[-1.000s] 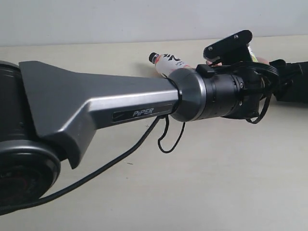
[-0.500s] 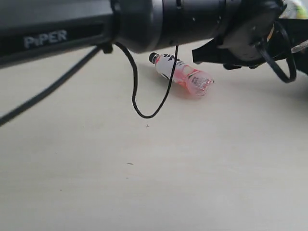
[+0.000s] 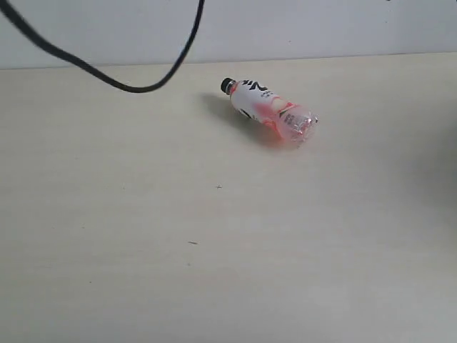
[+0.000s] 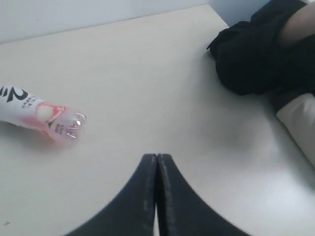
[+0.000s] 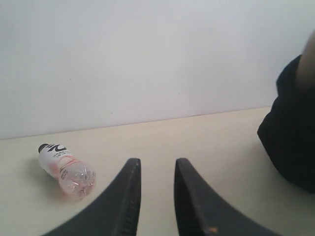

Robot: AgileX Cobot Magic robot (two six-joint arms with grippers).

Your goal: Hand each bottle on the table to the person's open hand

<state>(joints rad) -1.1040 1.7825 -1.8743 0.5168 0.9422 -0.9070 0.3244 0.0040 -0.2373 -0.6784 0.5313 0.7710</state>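
Pale cream bench (image 3: 214, 271) under a plain white wall (image 3: 300, 28), with a loose black cable (image 3: 128, 87) looping across the top of the exterior view and neither arm showing there. Carries only one bottle (image 3: 268, 111) in view: pink and white, black cap, lying on its side, cap end toward the wall, clear base toward the near right. Looks like the gap between handovers: nothing gripped, this bottle not yet picked up. Calls next for bringing one arm down over the bottle's middle, jaws set across the barrel and spread enough to straddle it, closing gently on thin plastic that could roll or dent, then lifting and carrying toward the person. Places that person at the bench's edge, well apart from the bottle: black sleeve (image 4: 256, 54) and a patch of bare skin (image 4: 301, 23) in the left wrist view, the same dark sleeve at the margin of the right wrist view. Cannot tell from either whether the person's hand is held open. Finds the left pincer (image 4: 156, 160) closed tight, fingers pressed flat together, nothing between them, over bare bench with the bottle near but apart. Finds the right pincer (image 5: 156, 164) parted by a narrow gap, empty, touching nothing, facing the wall with the bottle well apart; needs a wider spread before any grasp.
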